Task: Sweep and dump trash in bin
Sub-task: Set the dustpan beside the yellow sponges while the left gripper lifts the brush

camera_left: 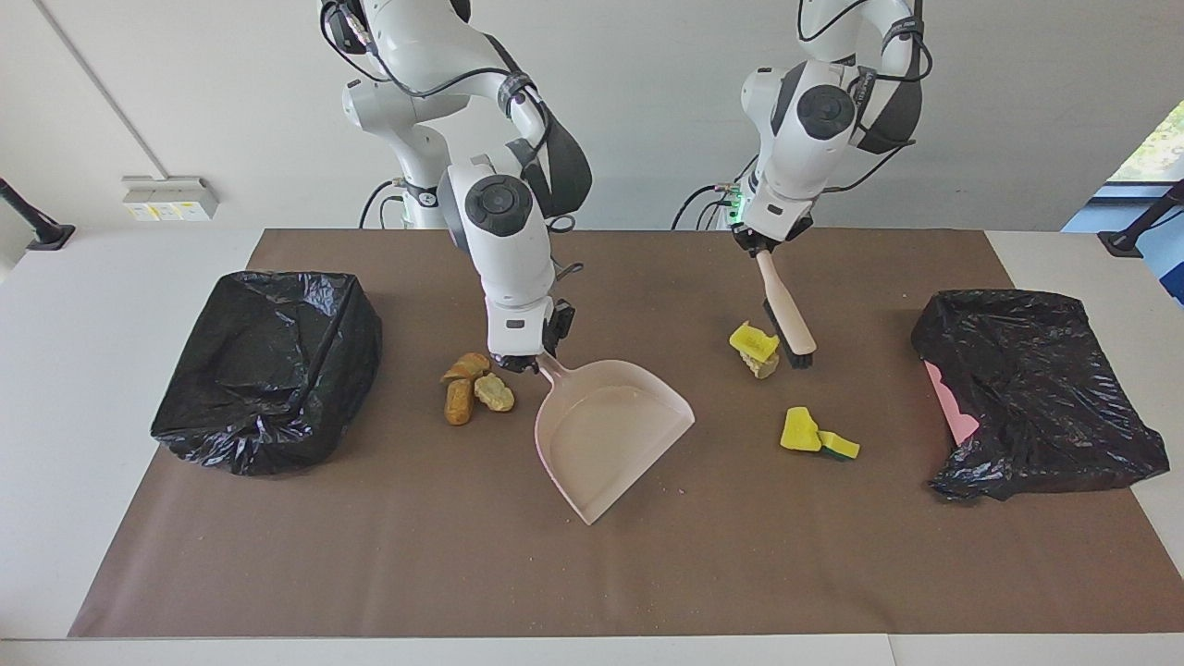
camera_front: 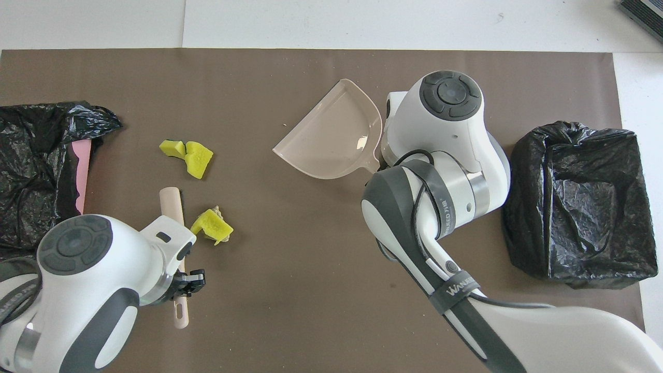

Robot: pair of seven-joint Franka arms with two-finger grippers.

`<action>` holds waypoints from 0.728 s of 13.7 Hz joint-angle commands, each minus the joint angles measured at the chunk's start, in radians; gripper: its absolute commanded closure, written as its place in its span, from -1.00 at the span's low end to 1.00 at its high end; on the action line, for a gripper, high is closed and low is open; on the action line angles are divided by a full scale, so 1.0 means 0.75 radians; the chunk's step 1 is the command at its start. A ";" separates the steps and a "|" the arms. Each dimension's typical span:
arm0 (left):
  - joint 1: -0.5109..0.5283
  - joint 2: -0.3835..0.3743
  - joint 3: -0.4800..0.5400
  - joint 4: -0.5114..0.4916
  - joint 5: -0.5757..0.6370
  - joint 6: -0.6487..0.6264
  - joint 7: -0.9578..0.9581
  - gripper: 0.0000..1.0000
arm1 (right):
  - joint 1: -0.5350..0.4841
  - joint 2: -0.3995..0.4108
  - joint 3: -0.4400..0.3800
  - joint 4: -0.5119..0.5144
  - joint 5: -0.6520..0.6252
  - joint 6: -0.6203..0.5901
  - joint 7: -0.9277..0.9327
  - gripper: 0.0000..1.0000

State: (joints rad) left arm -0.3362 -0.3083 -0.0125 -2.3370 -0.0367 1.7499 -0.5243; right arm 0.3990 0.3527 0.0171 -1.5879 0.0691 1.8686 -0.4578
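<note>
My right gripper (camera_left: 529,359) is shut on the handle of the pale pink dustpan (camera_left: 606,435) (camera_front: 331,140), which sits low over the mat with its mouth turned toward the left arm's end. Tan and brown bread-like trash chunks (camera_left: 474,384) lie right beside that gripper; my right arm hides them in the overhead view. My left gripper (camera_left: 760,248) (camera_front: 186,282) is shut on the handle of a brush (camera_left: 786,310) (camera_front: 171,202), whose bristles reach down beside a yellow sponge scrap (camera_left: 757,344) (camera_front: 212,225). Another yellow and green sponge scrap (camera_left: 816,437) (camera_front: 192,156) lies farther from the robots.
A bin lined with a black bag (camera_left: 268,365) (camera_front: 575,202) stands at the right arm's end of the brown mat. A second black-bagged bin (camera_left: 1036,388) (camera_front: 36,171), with pink showing at its side, stands at the left arm's end. Fine crumbs dot the mat.
</note>
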 commanded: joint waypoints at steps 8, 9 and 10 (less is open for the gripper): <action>0.113 -0.092 -0.030 -0.309 0.008 0.151 0.002 1.00 | 0.218 -0.127 0.014 -0.302 -0.227 0.034 -0.219 1.00; 0.099 -0.084 -0.032 -0.324 -0.004 0.202 -0.006 1.00 | 0.229 -0.123 0.012 -0.306 -0.239 0.030 -0.206 1.00; 0.066 -0.056 -0.030 -0.324 -0.047 0.250 -0.007 1.00 | 0.231 -0.127 0.012 -0.313 -0.249 0.022 -0.208 1.00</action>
State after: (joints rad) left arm -0.2398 -0.3428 -0.0388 -2.5459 -0.0457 1.8672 -0.5106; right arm 0.5749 0.2679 0.0255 -1.7979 -0.0865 1.8668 -0.6337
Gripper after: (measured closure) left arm 0.740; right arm 0.683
